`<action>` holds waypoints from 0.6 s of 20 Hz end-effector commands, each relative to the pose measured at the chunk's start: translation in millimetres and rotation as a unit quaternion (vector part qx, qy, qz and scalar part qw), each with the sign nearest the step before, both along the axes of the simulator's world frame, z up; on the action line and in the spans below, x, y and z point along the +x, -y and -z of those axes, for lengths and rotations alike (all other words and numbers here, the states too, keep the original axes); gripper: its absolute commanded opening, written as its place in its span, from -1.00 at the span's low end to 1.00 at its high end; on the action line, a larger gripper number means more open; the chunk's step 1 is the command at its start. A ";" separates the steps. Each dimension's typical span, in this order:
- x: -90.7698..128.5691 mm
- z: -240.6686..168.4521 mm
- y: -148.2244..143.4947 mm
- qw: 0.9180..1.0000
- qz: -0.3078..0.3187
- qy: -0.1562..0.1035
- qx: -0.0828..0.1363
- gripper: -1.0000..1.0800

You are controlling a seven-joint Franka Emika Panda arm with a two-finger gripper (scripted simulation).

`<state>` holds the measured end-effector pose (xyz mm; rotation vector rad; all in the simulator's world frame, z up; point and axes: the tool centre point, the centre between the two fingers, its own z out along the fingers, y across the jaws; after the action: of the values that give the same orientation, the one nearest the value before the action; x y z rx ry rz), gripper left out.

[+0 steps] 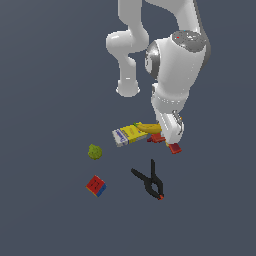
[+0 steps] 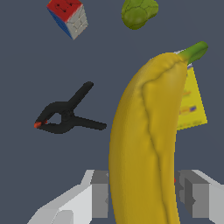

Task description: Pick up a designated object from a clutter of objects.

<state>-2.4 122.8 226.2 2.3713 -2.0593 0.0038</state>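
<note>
On the desk, toward the exterior view's left, a red-blue cube is sitting alone, with a green lumpy ball just above it in that view, well apart from the rest. Moving rightward, a black clamp is lying by itself in the foreground, handles splayed. Behind the clamp and slightly to its left, the yellow box is lying flat, and the banana is showing at its far end, right against the gripper; bits of the red toy drill are poking out beneath the arm. Whether the banana is resting on the box or is lifted clear of it, the exterior view is not settling. In the wrist view the banana is filling the frame lengthwise, green stem tip pointing away, and is running down between the two grey fingers, one on each flank. The jaws are standing either side of the fruit's lower middle; contact is looking likely, but the pads are partly hidden, so I cannot tell for sure whether they are clamping it. Handling judgement: light, firm but bruisable, skin smooth and a bit slippery, curved so it may pivot. Best hold is across the thick midsection, narrow axis, moderate squeeze, near the balance point.
</note>
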 end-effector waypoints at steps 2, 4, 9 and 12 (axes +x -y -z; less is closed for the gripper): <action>-9.9 -35.4 -23.0 1.000 0.000 0.001 -0.001 -1.00; -14.9 -53.6 -35.2 1.000 0.000 0.001 -0.001 -1.00; -24.7 -92.3 -61.9 1.000 0.000 0.000 0.000 -1.00; -28.7 -109.5 -74.0 1.000 0.000 0.000 0.000 -1.00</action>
<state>-28.9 190.8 325.9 2.3726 -2.0572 0.0033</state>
